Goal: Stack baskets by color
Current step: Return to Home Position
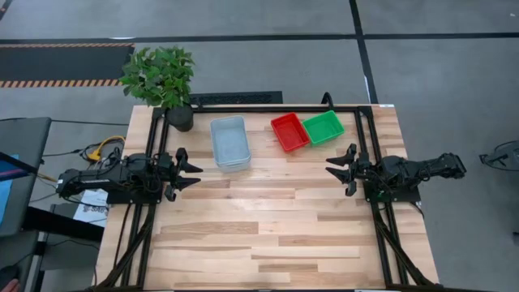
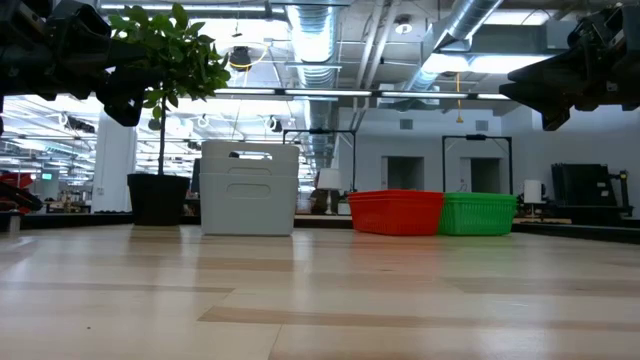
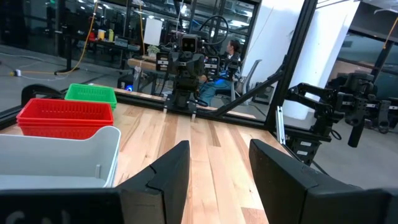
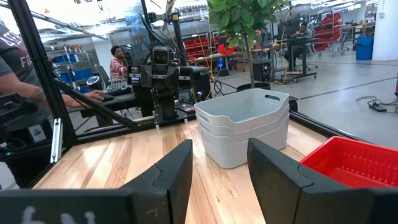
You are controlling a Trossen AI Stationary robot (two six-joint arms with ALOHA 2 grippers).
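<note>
Grey stack (image 1: 229, 143): three baskets nested, far-centre tabletop (image 1: 268, 235), long axis far-to-near.
Red stack (image 1: 289, 131): right of grey, skewed, long axis roughly far-to-near; count unclear.
Green stack (image 1: 323, 126): touching red's right side, long axis crosswise; count unclear.
Left gripper (image 1: 197, 173): left edge, fingers spread, empty.
Right gripper (image 1: 332, 169): right edge, fingers spread, empty.

no text reads clearly; pale letters on a person's shirt (image 4: 11, 57) are cut off by the edge.
</note>
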